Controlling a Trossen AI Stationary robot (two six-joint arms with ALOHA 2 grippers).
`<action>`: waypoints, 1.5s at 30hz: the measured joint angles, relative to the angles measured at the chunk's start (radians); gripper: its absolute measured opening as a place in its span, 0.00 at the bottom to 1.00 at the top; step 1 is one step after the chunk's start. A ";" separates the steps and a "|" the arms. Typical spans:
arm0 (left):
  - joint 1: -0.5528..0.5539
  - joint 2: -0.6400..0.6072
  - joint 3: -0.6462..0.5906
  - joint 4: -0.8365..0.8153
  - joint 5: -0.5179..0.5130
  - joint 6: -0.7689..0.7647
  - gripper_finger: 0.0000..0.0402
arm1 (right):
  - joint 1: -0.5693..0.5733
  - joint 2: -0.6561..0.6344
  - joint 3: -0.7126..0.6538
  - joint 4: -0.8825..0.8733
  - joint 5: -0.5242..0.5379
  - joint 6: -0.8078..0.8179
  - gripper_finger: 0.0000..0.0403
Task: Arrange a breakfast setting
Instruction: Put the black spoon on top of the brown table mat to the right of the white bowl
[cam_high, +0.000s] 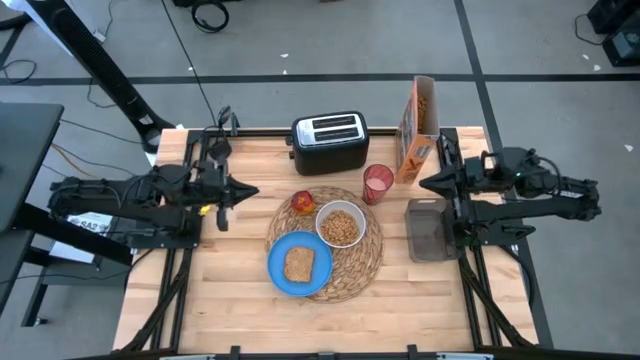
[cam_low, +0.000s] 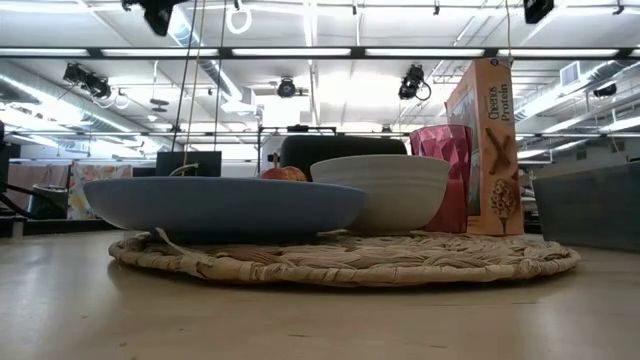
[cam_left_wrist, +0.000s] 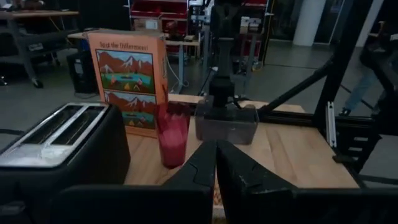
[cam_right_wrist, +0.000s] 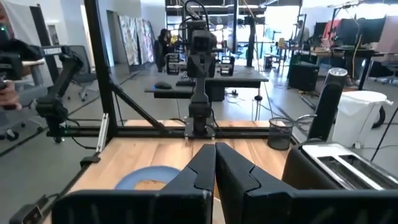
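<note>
A round woven straw placemat (cam_high: 362, 262) lies mid-table. On it rest a blue plate (cam_high: 275, 268) bearing a toast slice (cam_high: 298, 264), a white bowl (cam_high: 340, 225) of cereal, and a small red fruit (cam_high: 302, 201). A pink cup (cam_high: 377, 183) stands at the mat's far right edge. A spoon stands in a black mesh cup at the table's far left. My left gripper (cam_high: 252, 190) is shut and empty at the table's left, raised. My right gripper (cam_high: 424, 183) is shut and empty at the right, near the cereal box.
A black two-slot toaster (cam_high: 329, 142) stands at the far edge. An open cereal box (cam_high: 418, 130) stands at the far right. A dark rectangular tray (cam_high: 426, 230) lies at the right, under my right arm. Bare wood lies along the near edge.
</note>
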 joint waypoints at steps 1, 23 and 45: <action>0.000 -0.020 -0.021 0.002 0.000 0.000 0.05 | 0.000 -0.013 -0.028 0.021 0.000 -0.005 0.05; -0.002 -0.195 -0.215 0.380 0.001 -0.383 0.05 | 0.000 -0.139 -0.271 0.386 0.003 0.212 0.05; 0.456 0.120 0.008 -0.105 -0.425 -0.287 0.02 | -0.003 0.115 -0.271 0.968 0.293 0.341 0.04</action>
